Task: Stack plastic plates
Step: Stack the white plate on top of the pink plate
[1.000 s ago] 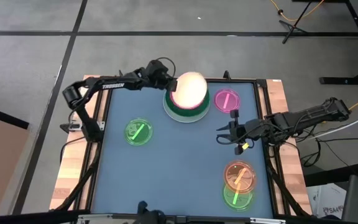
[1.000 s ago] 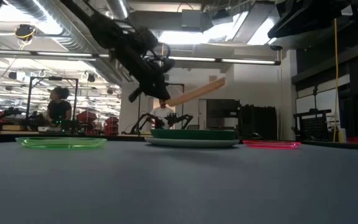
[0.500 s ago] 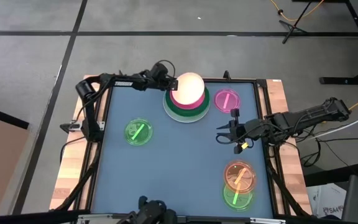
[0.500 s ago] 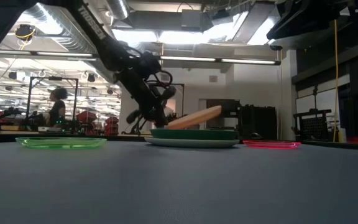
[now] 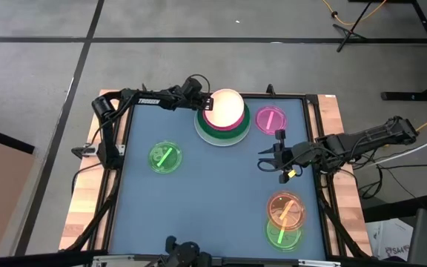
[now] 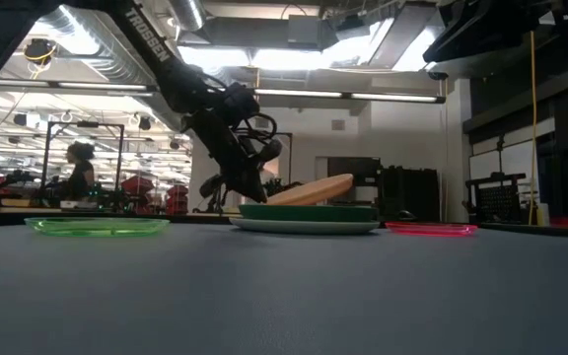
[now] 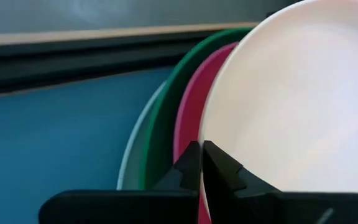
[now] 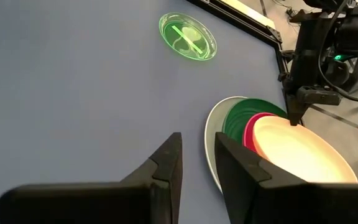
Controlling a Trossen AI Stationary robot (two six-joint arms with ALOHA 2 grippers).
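Near the table's far edge lies a stack of large plates [image 5: 217, 132]: pale blue-white at the bottom, dark green [image 6: 309, 210] on it, then hot pink [image 7: 194, 106]. A cream plate [image 5: 226, 107] slants above this stack. My left gripper [image 5: 202, 104] is shut on it at the stack's left side. My right gripper [image 5: 267, 162] hovers open over the table's right half, touching nothing. Small translucent plates lie flat on the table: pink [image 5: 270, 119], green [image 5: 165, 157], and orange [image 5: 285, 209] overlapping another green one [image 5: 284, 233]. My left gripper [image 7: 202, 163] pinches the cream plate's rim [image 7: 213, 134] on its left side between the two fingers, coming from the table's left and slanting down. The plate is tilted: the held edge is low at the stack, the opposite edge [image 6: 348, 180] is raised. Whether it touches the pink plate I cannot tell.
The table's raised frame [image 5: 273, 94] runs close behind the stack. The pink small plate [image 6: 430, 228] lies just right of the stack. Open blue surface spreads in the table's middle [image 5: 221, 193]. People and equipment show in the room beyond.
My left gripper has come down toward the stack with the cream plate. The plate, held high and steeply slanted above the stack a second ago, now sits low with a flatter tilt, its held edge down at the stack's top.
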